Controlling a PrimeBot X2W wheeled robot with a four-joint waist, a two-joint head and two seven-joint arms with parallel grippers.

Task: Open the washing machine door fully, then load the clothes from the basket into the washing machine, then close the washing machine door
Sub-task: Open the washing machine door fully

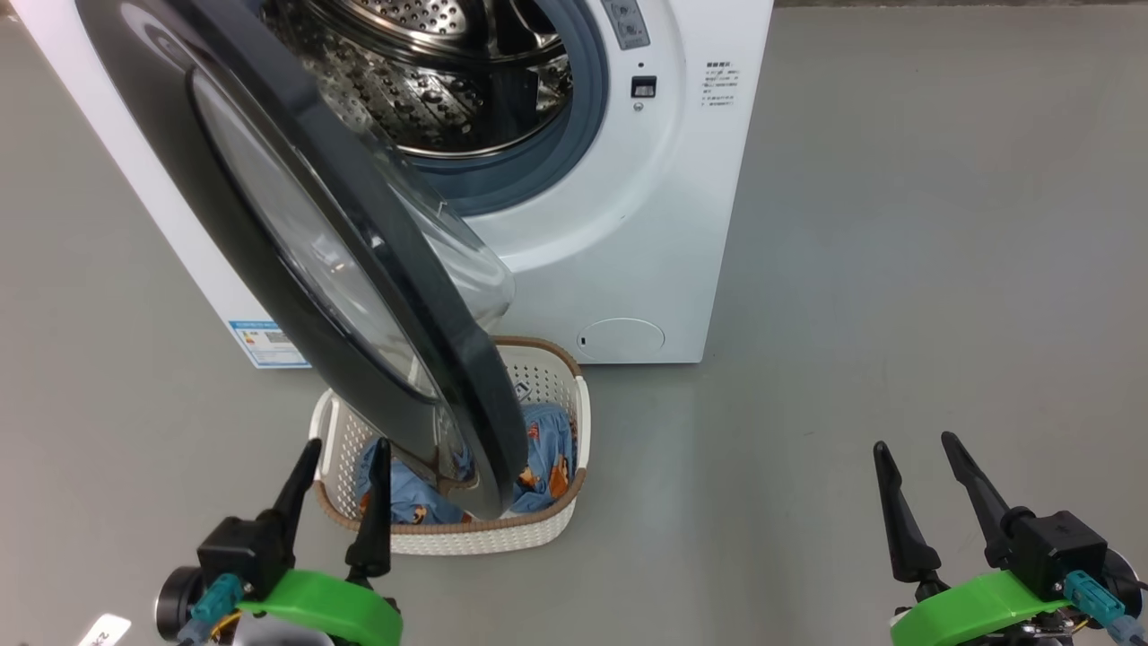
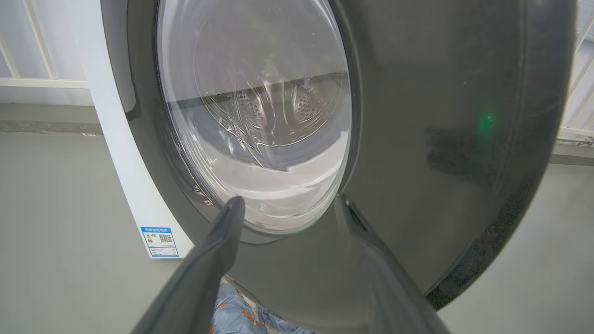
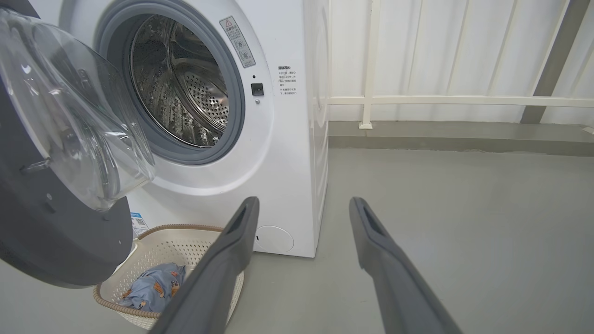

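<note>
The white washing machine [image 1: 628, 206] stands ahead with its steel drum [image 1: 430, 81] exposed. The washing machine door [image 1: 152, 108], a black ring around a clear glass bowl, is swung partway out and hangs over the basket [image 1: 484, 536]. Blue printed clothes [image 1: 547, 449] lie in the cream basket, partly hidden by the door. My left gripper [image 1: 345, 444] is open just in front of the basket's left side, facing the door's outer face [image 2: 441, 139]. My right gripper [image 1: 915, 441] is open over bare floor to the right. The right wrist view shows the basket [image 3: 185, 227], the clothes [image 3: 153, 287] and the drum [image 3: 185, 93].
Grey floor [image 1: 897, 269] stretches to the right of the machine. A white railing [image 3: 441, 99] and a raised grey curb [image 3: 464, 137] run behind it. A blue energy sticker [image 1: 265, 341] and a round flap [image 1: 621, 338] mark the machine's lower front.
</note>
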